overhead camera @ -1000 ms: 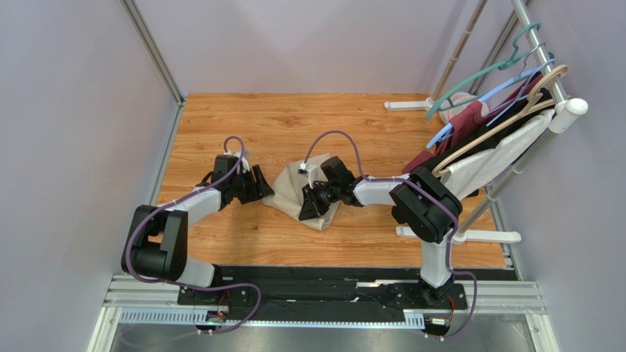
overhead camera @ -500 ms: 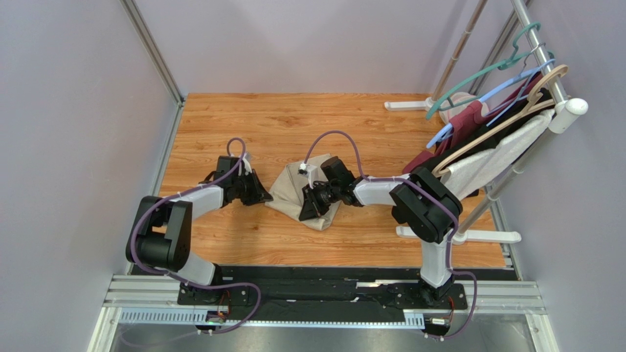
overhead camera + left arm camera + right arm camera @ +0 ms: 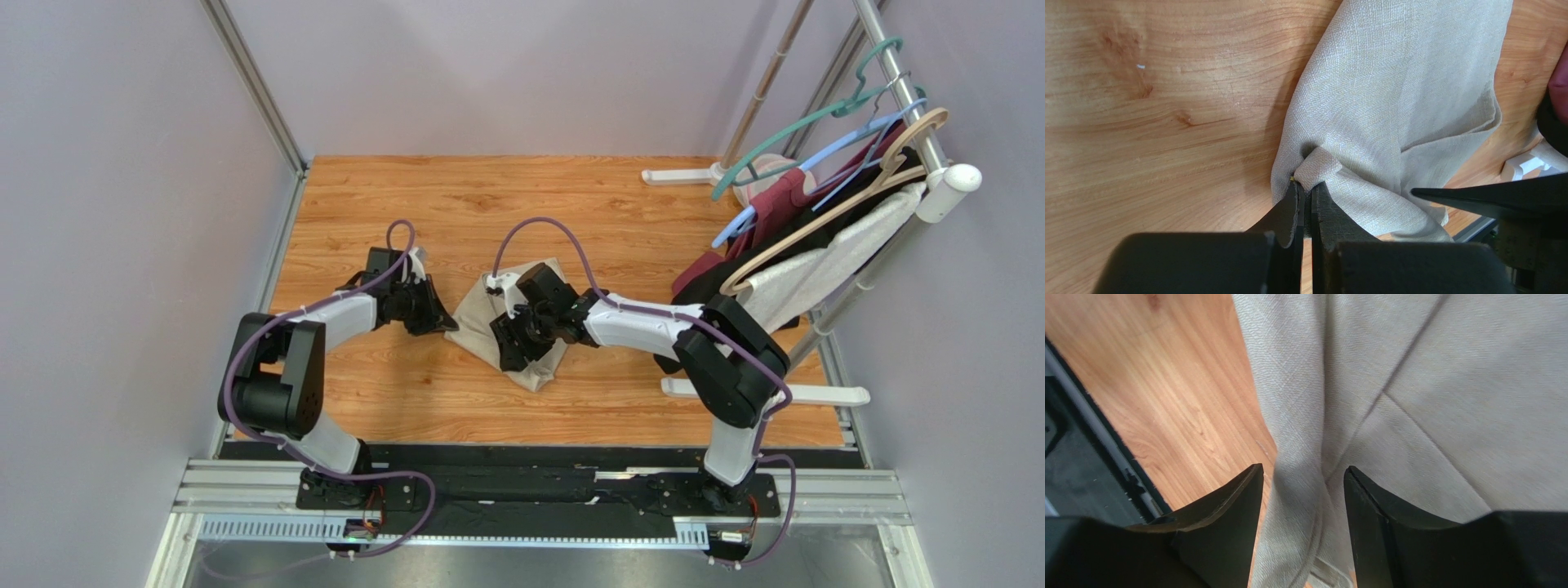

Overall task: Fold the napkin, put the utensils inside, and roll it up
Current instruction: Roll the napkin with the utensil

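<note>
**Pinching the napkin (image 3: 1395, 104) at its edge on the tabletop (image 3: 1161, 86)**

Left pincer (image 3: 1306, 195) is pressed together on a small raised fold at the napkin's near edge. The rest of the beige cloth lies rumpled on the wood just ahead of it. Right pincer (image 3: 1303, 471) hangs over the front edge of the same cloth with its jaws spread, and fabric lies beneath the gap, unclamped.
</note>
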Robot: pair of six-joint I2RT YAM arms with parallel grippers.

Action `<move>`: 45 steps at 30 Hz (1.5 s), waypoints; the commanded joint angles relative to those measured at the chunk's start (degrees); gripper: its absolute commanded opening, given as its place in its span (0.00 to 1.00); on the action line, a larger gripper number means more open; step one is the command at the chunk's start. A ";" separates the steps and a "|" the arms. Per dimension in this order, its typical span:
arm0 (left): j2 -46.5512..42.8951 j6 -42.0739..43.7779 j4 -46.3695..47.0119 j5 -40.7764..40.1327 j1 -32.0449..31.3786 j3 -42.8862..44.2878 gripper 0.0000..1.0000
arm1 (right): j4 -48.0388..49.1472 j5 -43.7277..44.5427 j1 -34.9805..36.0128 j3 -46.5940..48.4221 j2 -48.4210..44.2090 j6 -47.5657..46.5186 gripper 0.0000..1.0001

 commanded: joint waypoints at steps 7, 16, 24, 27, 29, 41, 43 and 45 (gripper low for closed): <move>1.59 2.24 -2.76 1.03 0.07 3.43 0.00 | -0.90 23.54 10.56 3.62 -8.38 -7.35 0.57; 1.67 2.42 -2.85 1.11 0.07 3.43 0.00 | 0.59 26.62 13.47 4.33 -4.34 -10.69 0.56; 1.67 2.33 -2.85 1.20 0.07 3.51 0.00 | 1.21 26.10 13.64 4.06 -2.23 -11.05 0.51; 1.67 2.33 -2.94 1.20 0.07 3.51 0.00 | 1.39 26.10 13.64 3.97 -1.79 -11.13 0.47; 1.67 2.33 -2.94 1.20 0.07 3.60 0.00 | 1.48 25.92 13.56 3.97 -1.17 -11.13 0.44; 2.29 2.42 -2.76 1.64 0.07 3.78 0.00 | 2.53 28.65 13.47 3.36 3.04 -11.31 0.42; 2.11 2.42 -2.76 1.64 0.07 3.78 0.00 | 2.53 28.65 13.38 3.18 3.57 -11.40 0.42; 2.20 2.42 -2.76 1.73 0.07 3.78 0.00 | 2.44 28.56 13.38 2.74 4.27 -11.31 0.42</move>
